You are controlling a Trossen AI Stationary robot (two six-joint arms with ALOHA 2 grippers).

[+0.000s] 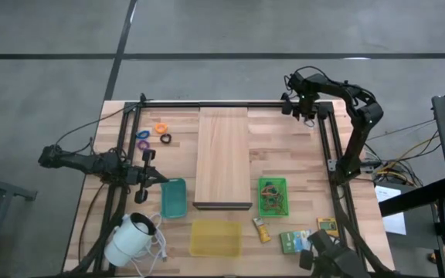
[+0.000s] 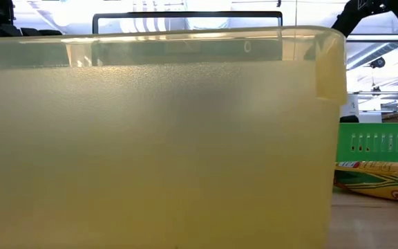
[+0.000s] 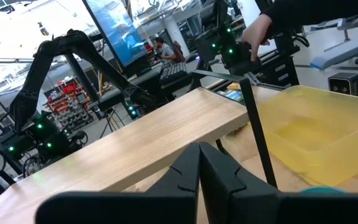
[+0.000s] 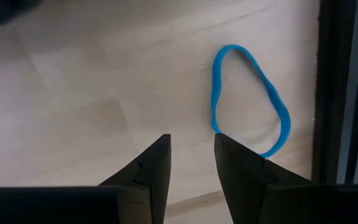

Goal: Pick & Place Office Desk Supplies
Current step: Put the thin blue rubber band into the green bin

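One blue rubber band point(image 4: 250, 99) matters here. It lies flat on the table beside the right gripper point(image 4: 191, 163), whose two fingers stand a little apart with nothing between them. In the right wrist view one fingertip comes just to the loop's near end, so the band sits off to one side of the gap, not centred under it. The loop is a stretched oval, and its long axis runs roughly forward, away from the fingers. My judgement: the gripper needs a small sideways shift so that one strand falls between the fingertips before they close.

Just past the band runs the dark frame rail point(image 4: 337, 93), nearly parallel to it. That rail is the thing most likely to get in the way, since it leaves little room on that side.

From above, the right gripper point(image 1: 304, 108) hangs at the table's far right corner. The left gripper point(image 1: 147, 174), closed on nothing, waits well apart across the long wooden board point(image 1: 223, 157), so the right arm is much the nearer.

Farther off from the working gripper lie the green basket point(image 1: 273, 196), the teal tray point(image 1: 173, 198) and the yellow bin point(image 1: 215, 238), any of which may be the drop place. The orange ring point(image 1: 161, 127) and its neighbours lie near the left arm.
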